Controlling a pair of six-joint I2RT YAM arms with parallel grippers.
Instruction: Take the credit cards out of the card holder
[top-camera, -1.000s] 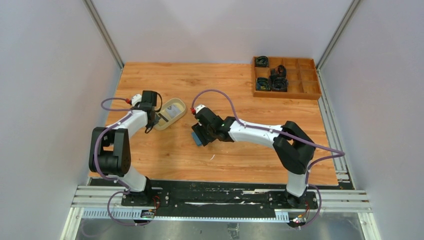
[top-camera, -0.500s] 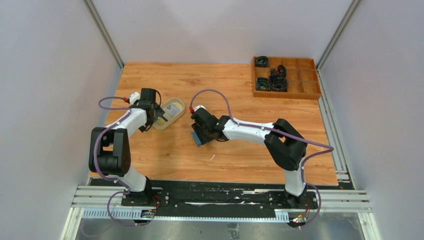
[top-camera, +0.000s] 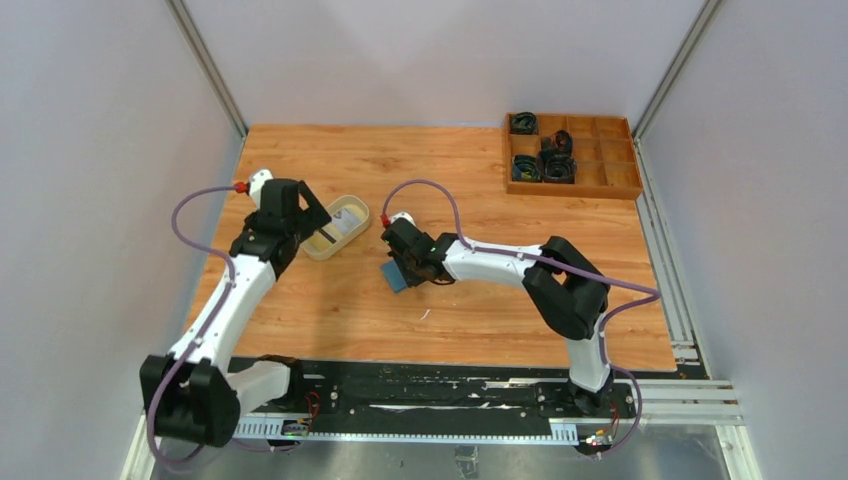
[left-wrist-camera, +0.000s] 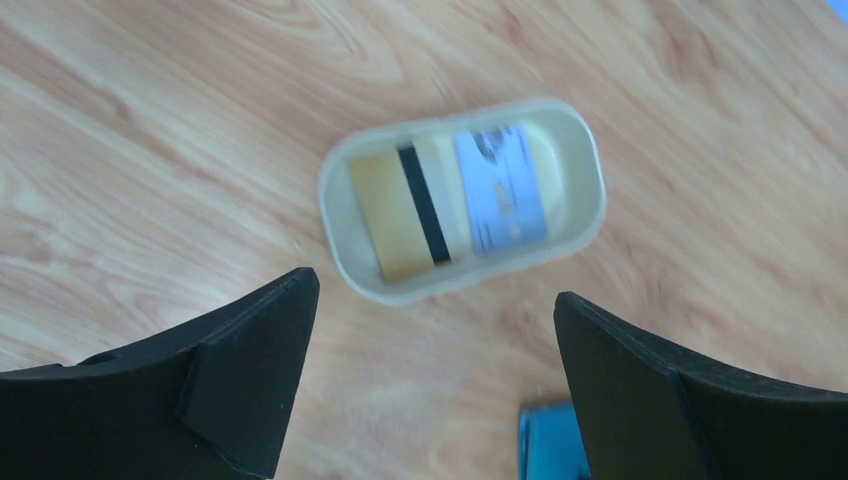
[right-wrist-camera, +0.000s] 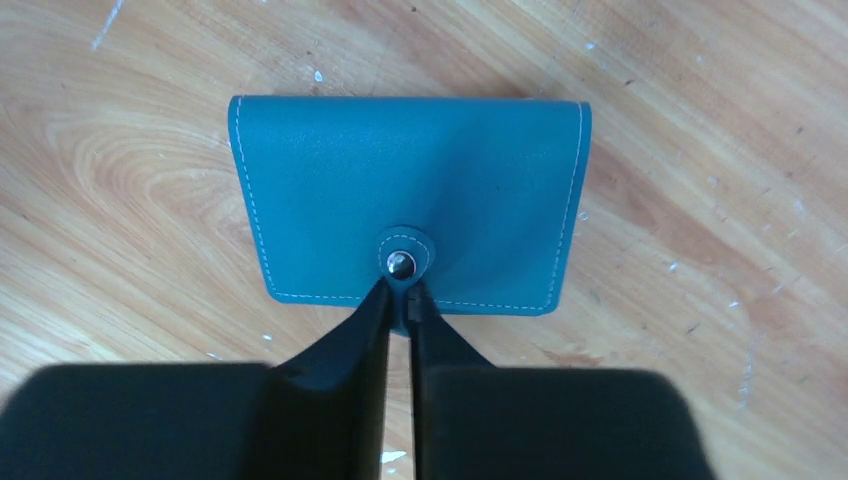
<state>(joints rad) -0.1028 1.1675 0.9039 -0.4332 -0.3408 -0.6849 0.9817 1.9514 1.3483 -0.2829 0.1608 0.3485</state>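
Step in hand: judging by the tray, two credit cards (left-wrist-camera: 448, 200) are already out; the card holder (right-wrist-camera: 410, 200) lies folded and snapped shut on the desk (top-camera: 480, 180).
Right fingers (right-wrist-camera: 400, 300): pressed almost together at the closing tab (right-wrist-camera: 403, 262); whether they pinch it, I cannot tell.
Left fingers (left-wrist-camera: 430, 380): spread wide, empty, above the tray.
Next move: probably lifting the tab to unsnap the card holder.
Beige tray (left-wrist-camera: 590, 170): a tan, dark-striped card beside a whitish-blue one.
Wooden compartment box (top-camera: 572, 150): dark items in some cells.
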